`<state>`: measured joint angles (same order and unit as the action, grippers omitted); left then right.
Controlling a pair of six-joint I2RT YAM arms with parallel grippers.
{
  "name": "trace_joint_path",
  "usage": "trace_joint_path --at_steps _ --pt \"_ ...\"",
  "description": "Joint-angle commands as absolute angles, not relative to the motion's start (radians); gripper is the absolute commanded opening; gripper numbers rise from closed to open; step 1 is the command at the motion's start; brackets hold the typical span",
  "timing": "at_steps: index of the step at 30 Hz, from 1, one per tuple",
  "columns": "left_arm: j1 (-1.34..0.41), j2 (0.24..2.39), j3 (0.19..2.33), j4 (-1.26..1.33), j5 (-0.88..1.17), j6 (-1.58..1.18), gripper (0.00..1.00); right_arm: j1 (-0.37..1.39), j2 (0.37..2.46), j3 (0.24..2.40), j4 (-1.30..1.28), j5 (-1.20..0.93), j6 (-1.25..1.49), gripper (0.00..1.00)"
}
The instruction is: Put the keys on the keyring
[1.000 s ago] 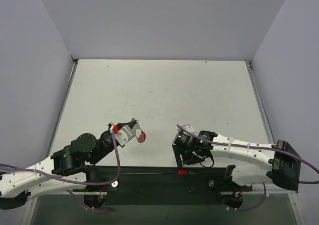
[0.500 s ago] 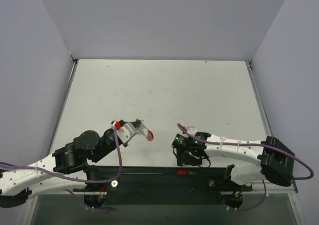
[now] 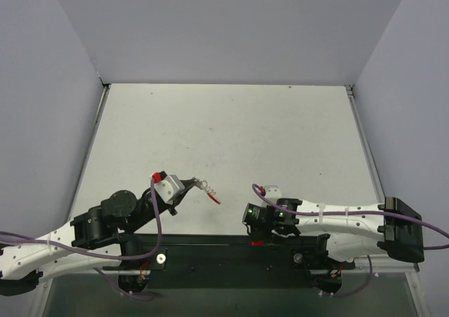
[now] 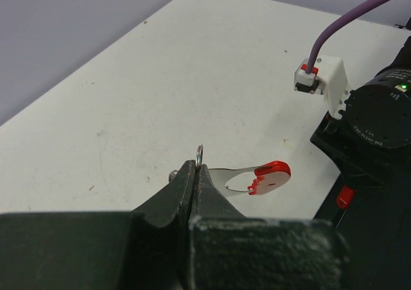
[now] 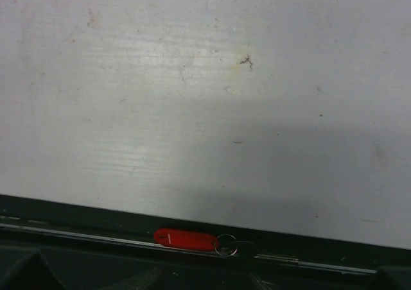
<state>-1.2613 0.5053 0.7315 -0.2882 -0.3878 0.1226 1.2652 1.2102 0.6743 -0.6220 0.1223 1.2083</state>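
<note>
The left gripper (image 4: 196,174) is pressed together, pinching the silver end of the key (image 4: 268,176), whose red head points right over the table (image 3: 224,135). Whether the right gripper (image 3: 254,222) is spread I cannot tell; it hangs over the keyring (image 5: 186,238), which lies on the dark rail (image 5: 308,274) at the near edge.

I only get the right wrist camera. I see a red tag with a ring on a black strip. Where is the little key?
Observer: The left hand has the key, pinched shut beside its small ring.
Operator: Which way does it point?
Observer: In the left wrist view its red head sticks out away from the hand.
Operator: Is it near my tag?
Observer: From the top view, that tag, the keyring, lies at the near edge; the key is to its left, farther from the arm bases.
</note>
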Motion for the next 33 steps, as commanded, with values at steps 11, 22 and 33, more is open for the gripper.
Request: trace_joint_path --at_steps 11,22,33 --pt "-1.259 0.41 0.742 -0.308 -0.38 0.094 0.0 1.318 1.339 0.606 -0.575 0.238 1.344 0.5" --pt "-1.259 0.413 0.761 -0.314 -0.376 0.084 0.0 1.325 1.396 0.499 -0.358 0.126 1.333 0.44" --pt "-1.259 0.422 0.819 -0.367 -0.393 0.08 0.0 1.379 1.376 0.54 -0.294 0.112 1.31 0.0"
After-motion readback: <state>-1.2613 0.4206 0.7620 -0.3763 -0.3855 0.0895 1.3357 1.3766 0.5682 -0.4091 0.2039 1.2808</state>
